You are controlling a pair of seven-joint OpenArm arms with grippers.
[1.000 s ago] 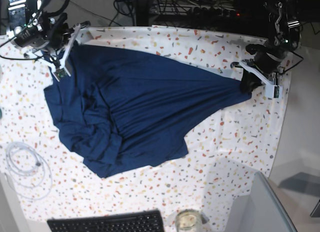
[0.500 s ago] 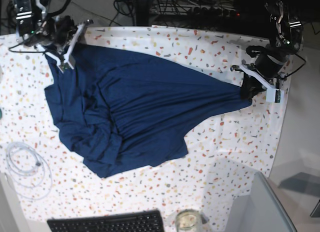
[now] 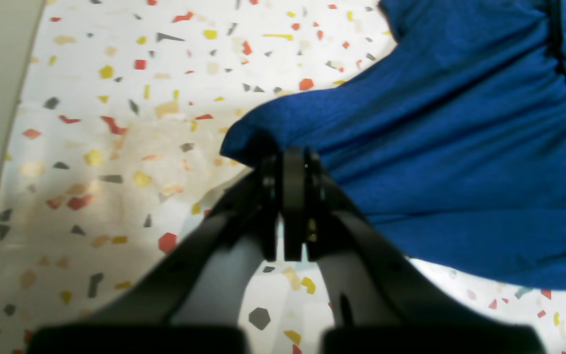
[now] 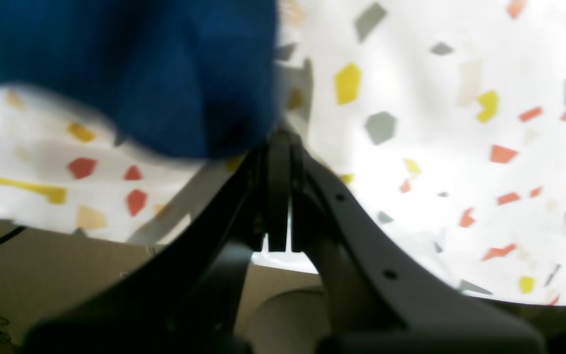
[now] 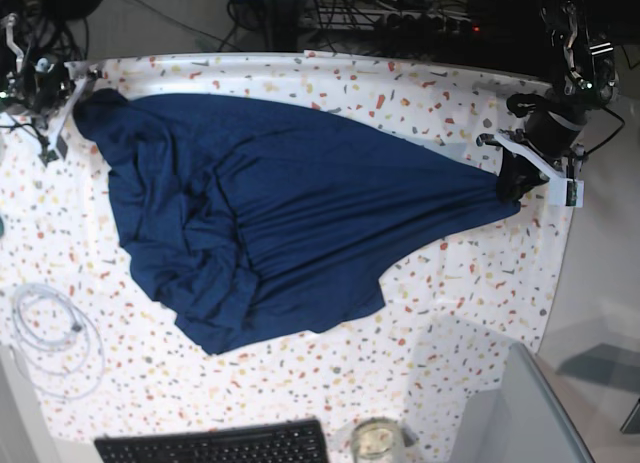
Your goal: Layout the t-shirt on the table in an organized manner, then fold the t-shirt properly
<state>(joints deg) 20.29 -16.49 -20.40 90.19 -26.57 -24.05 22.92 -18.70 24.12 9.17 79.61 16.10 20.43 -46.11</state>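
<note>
Currently we clamp the t-shirt [image 5: 280, 213] in only the left of our two closed pincers, at opposite bench [image 5: 480, 283] edges; pulling too hard could slip its corner free.

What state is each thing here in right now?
t-shirt: held by the left gripper only, rumpled along its lower left.
left gripper: shut on t-shirt.
right gripper: shut, empty.
cable: coiled loosely.
keyboard: lying flat, untouched.
</note>
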